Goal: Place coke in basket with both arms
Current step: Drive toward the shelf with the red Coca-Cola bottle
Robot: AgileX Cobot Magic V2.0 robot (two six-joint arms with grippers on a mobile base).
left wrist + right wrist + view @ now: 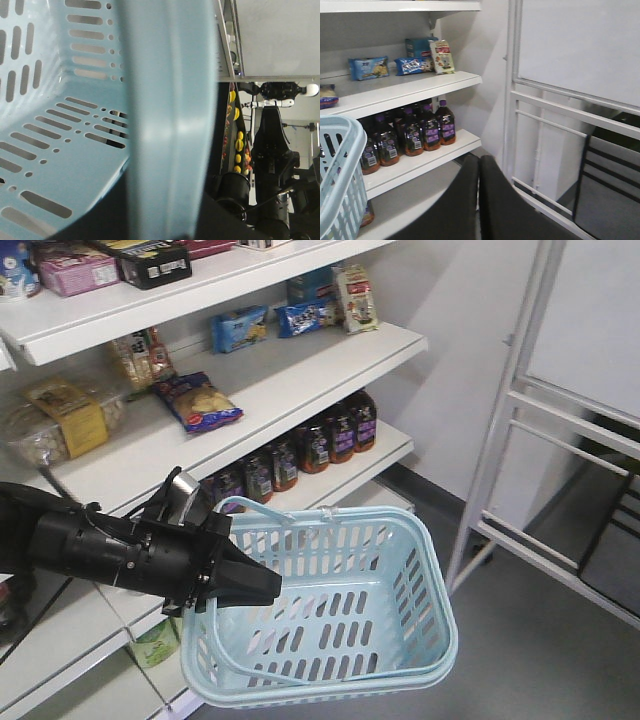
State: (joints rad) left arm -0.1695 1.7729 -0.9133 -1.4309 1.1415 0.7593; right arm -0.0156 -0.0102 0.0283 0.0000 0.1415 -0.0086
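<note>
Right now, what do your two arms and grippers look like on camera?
The left arm is black and cylindrical, with a thin black cable trailing below and a silver-grey part on top. The left gripper is a black wedge tapering to a point. The right gripper shows two flat, matte dark fingers.

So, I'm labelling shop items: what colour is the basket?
The basket is light blue with slotted sides, clearest in the exterior front-facing view.
</note>
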